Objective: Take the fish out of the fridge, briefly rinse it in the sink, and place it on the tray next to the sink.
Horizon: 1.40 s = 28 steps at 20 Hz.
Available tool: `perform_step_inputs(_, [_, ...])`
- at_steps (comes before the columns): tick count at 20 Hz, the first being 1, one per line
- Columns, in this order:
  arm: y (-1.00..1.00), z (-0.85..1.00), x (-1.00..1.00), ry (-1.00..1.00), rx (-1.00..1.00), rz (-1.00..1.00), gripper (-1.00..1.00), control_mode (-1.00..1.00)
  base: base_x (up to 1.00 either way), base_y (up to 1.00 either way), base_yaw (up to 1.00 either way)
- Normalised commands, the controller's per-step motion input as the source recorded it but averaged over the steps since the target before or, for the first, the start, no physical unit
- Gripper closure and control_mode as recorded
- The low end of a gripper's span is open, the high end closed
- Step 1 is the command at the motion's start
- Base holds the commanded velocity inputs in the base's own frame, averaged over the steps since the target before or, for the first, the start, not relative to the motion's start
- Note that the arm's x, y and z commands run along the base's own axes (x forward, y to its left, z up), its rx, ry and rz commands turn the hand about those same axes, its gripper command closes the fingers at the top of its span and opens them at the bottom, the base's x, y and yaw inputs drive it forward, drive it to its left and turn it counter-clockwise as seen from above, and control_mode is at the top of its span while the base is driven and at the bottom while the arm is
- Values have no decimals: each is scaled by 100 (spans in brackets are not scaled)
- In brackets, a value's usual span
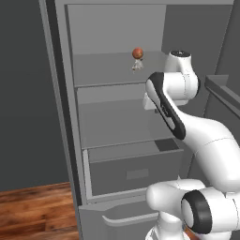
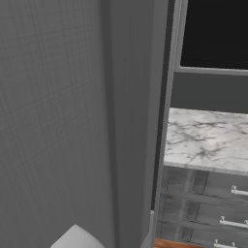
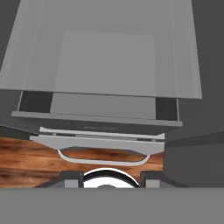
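An open fridge point(image 1: 70, 93) with plain matte grey walls and flat, hard-edged grey shelves. On the upper shelf point(image 1: 103, 70), toward the back right, sits a round orange-red ball point(image 1: 137, 53). Just in front of it and touching or nearly touching lies a tiny pale silvery shape, most likely the fish point(image 1: 136, 67) (too small here to make out head or tail). Below are a bare middle shelf point(image 1: 117, 122) and a boxy lower drawer point(image 1: 136, 173), pulled partly out.

The white robot arm point(image 1: 168, 108) is held in front of the fridge at middle-shelf height, with the hand pointing down. From the hand view, the gripper point(image 3: 109, 178) looks over a smooth grey shelf, the drawer front point(image 3: 96, 118) and a curved pale handle point(image 3: 103, 160), with glossy brown wooden floor point(image 3: 26, 162) beneath. Its two dark fingertips point(image 3: 72, 177) stand apart, with nothing of the task held between them.

The right base view shows the fridge's broad grey door point(image 2: 72, 121), and beside it a white marble desk point(image 2: 208, 140) veined in grey, over dark cupboards point(image 2: 193, 203) with metal handles.

Judging by its look, the fish should be light, slim and probably slick, and it could easily squirt out of a hard pinch. The safest hold is likely across the thickest part of the body, not the pointed tail, approached so the ball is not knocked.
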Motion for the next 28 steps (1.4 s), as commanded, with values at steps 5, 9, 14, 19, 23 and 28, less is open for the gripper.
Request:
perform_step_inputs(5, [-1,5,-2,-8,3,-2,-100,-100,0,0,0])
perform_step_inputs(9, [20,53,-1,-39,-2,-11,-100,-100,0,0,0])
perform_step_inputs(14, [32,87,2,-40,0,-22,-100,-100,0,0,0])
perform_step_inputs(19, [22,82,6,-37,14,-28,-100,-100,0,0,0])
perform_step_inputs(23, [5,49,25,-24,26,-24,-100,-100,0,0,0])
perform_step_inputs(28, [0,9,3,-5,7,-3,-100,-100,0,0,0])
